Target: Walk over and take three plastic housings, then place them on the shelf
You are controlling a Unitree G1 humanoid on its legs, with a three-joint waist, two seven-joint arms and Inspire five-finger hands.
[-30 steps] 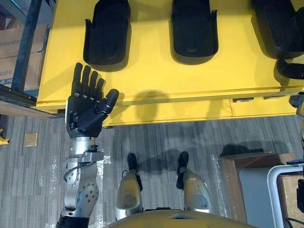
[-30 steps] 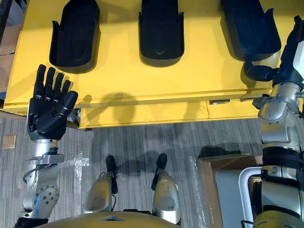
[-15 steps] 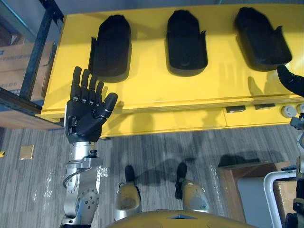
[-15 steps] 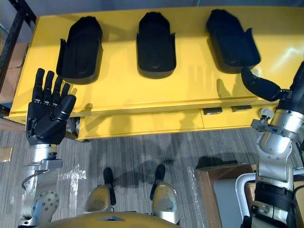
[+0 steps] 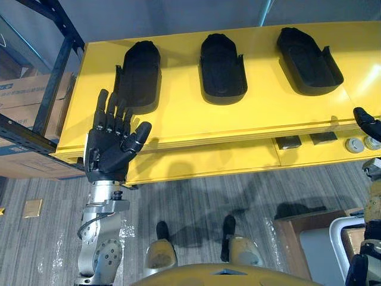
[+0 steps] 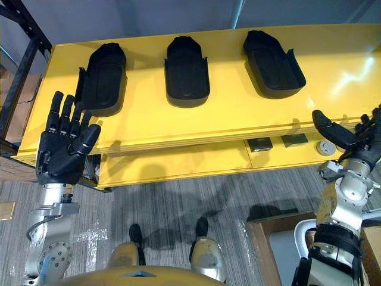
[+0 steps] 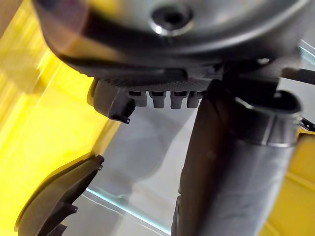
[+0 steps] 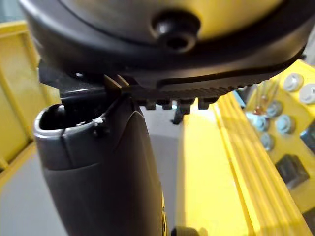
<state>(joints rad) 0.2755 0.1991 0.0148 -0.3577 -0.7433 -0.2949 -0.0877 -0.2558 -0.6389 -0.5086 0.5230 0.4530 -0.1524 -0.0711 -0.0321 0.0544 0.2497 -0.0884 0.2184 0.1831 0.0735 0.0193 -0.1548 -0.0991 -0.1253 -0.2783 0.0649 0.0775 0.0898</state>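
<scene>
A yellow workbench (image 5: pixel 262 113) runs across the head views, its top bare apart from 3 black plastic housings lying in a row, well apart from one another: the left housing (image 5: pixel 140 74), the middle housing (image 5: pixel 222 71) and the right housing (image 5: pixel 308 59). All 3 lie hollow side up. Below the front edge, on a lower ledge toward the right, sit 2 small dark blocks (image 5: pixel 289 142) and some round grey discs (image 5: pixel 355 145). A grey striped carpet (image 5: pixel 196 196) covers the floor. A dark metal shelf frame (image 5: pixel 56 83) stands at the bench's left end, with cardboard boxes (image 5: pixel 21 89) behind it. A brown wooden box (image 5: pixel 297 226) is cut off at the lower right.

The left hand (image 5: pixel 110 152) is raised at the bench's near left corner, palm toward the camera, fingers straight and spread, holding nothing. Its fingertips overlap the near end of the left housing; whether they touch it cannot be told.

The right hand (image 6: pixel 348 140) is near the bench's right front edge, thumb stretched out, empty. Its fingers run off the frame, straight as far as they show.
</scene>
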